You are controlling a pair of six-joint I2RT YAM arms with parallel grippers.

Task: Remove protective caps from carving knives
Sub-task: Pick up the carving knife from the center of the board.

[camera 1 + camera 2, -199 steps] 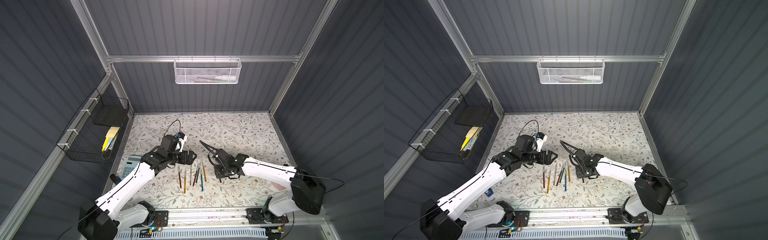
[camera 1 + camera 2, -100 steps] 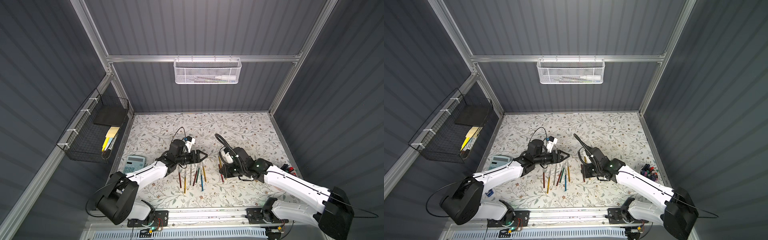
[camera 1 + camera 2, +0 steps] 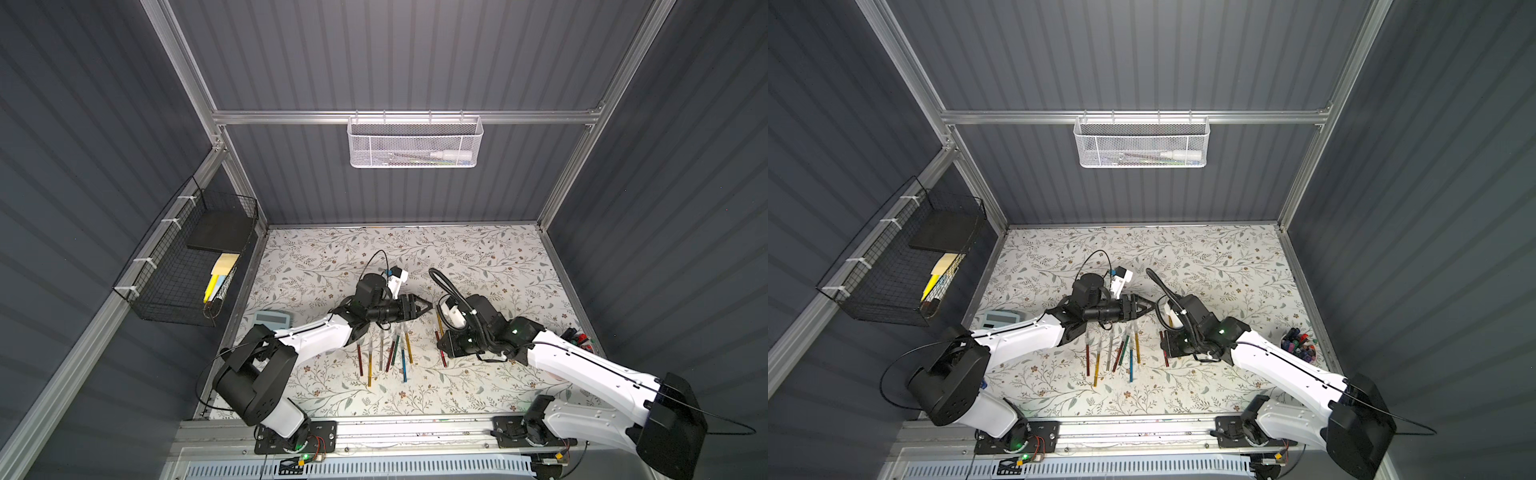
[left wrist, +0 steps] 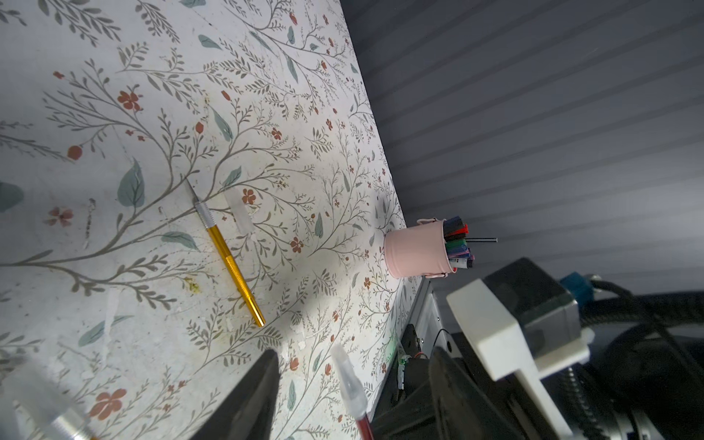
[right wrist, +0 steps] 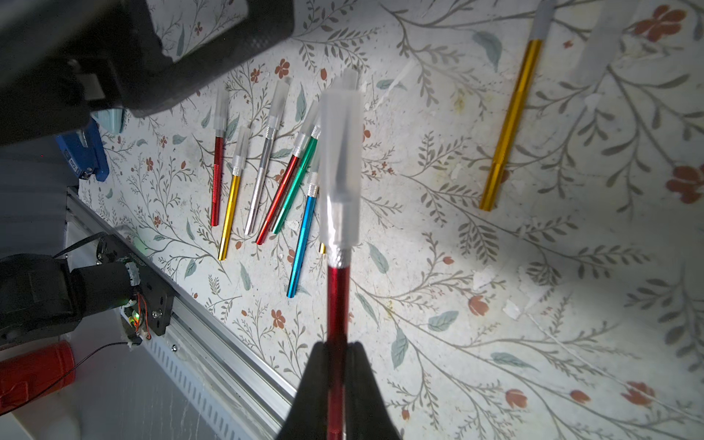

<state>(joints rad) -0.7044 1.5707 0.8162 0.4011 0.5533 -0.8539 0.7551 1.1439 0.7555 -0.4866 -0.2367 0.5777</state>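
My right gripper is shut on the handle of a red carving knife, held above the table. A clear protective cap still covers its blade. The left gripper is open; that cap shows between its fingers without touching them. In both top views the left gripper points at the right gripper. Several capped carving knives lie in a row on the table. A gold knife lies bare-bladed beside a loose cap.
A pink cup of markers stands at the table's right edge. A calculator lies at the left edge. A black wire basket hangs on the left wall and a white mesh basket on the back rail.
The left gripper has moved right, up to the held knife's capped end, and its jaws have narrowed. The right gripper has stayed shut on the red knife and shifted slightly.
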